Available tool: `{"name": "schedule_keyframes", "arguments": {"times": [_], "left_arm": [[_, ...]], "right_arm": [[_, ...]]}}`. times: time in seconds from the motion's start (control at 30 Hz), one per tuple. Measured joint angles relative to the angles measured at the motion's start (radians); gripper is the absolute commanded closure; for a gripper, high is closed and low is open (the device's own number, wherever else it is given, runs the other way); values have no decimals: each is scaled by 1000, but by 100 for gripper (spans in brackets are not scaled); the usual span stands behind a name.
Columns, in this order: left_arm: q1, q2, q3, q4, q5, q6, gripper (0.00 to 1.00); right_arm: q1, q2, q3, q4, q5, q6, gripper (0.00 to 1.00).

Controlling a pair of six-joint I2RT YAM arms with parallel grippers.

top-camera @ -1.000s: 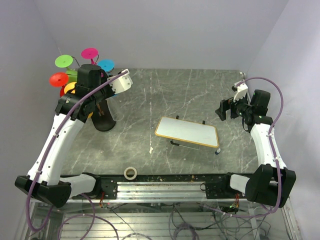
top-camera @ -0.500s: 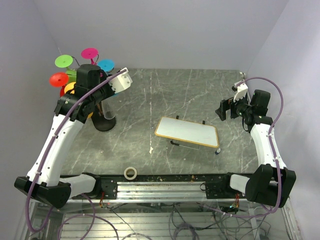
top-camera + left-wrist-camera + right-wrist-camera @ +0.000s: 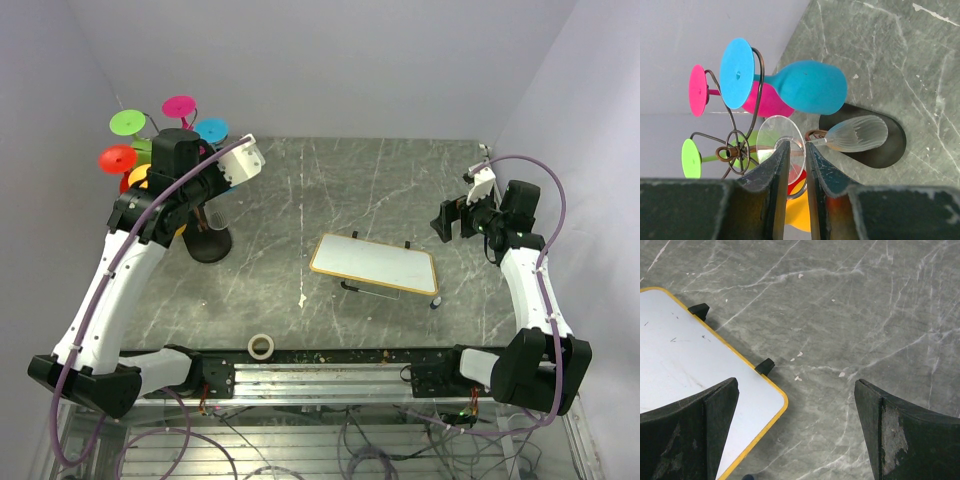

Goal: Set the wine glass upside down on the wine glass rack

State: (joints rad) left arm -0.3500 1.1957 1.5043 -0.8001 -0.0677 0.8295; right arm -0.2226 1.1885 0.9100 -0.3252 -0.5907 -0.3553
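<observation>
The clear wine glass (image 3: 857, 132) hangs upside down on the wine glass rack (image 3: 735, 150), its stem lying in a curled wire arm and its ribbed bowl over the rack's black oval base (image 3: 890, 145). My left gripper (image 3: 797, 145) is slightly open around the glass's round foot (image 3: 790, 130), which stands tilted in the narrow gap between the fingers. In the top view the left gripper (image 3: 203, 205) is at the rack (image 3: 210, 247) in the far left corner. My right gripper (image 3: 796, 385) hangs wide open and holds nothing, over bare table beside the board; in the top view the right gripper (image 3: 445, 218) is at the right.
Coloured glasses hang on the rack: blue (image 3: 805, 85), pink (image 3: 765, 102), a green foot (image 3: 690, 157), red and yellow behind my fingers. A yellow-edged whiteboard (image 3: 375, 265) stands mid-table. A tape roll (image 3: 262, 346) lies near the front edge. Walls close in behind and left of the rack.
The left wrist has shifted slightly at the rack, with the glass between its fingers. The right arm has not moved.
</observation>
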Motion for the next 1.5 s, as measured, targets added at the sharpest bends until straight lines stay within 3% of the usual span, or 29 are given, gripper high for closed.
{"name": "schedule_keyframes", "arguments": {"times": [0.3, 0.53, 0.9, 0.97, 1.03, 1.07, 1.5], "left_arm": [[0, -5, 0, 0, 18, -19, 67], [0, -13, 0, -7, 60, -47, 58], [25, -39, 2, -13, 125, -184, 32], [37, -57, 2, -11, 124, -203, 21], [42, -77, -4, 0, 119, -220, 2], [44, -88, -7, 7, 116, -230, 0], [173, -181, -40, 124, 28, -459, 1]], "right_arm": [[-1, 0, 0, 0, 0, 0, 0], [-1, 0, -2, 0, 3, 0, 0], [-1, 0, -2, 9, 35, 1, 0], [-1, 0, -2, 13, 62, 4, 0], [-2, 6, 4, 13, 96, 5, 0], [-2, 12, 10, 13, 116, 7, 0], [-5, 39, 191, -38, 443, 68, 0]]}}
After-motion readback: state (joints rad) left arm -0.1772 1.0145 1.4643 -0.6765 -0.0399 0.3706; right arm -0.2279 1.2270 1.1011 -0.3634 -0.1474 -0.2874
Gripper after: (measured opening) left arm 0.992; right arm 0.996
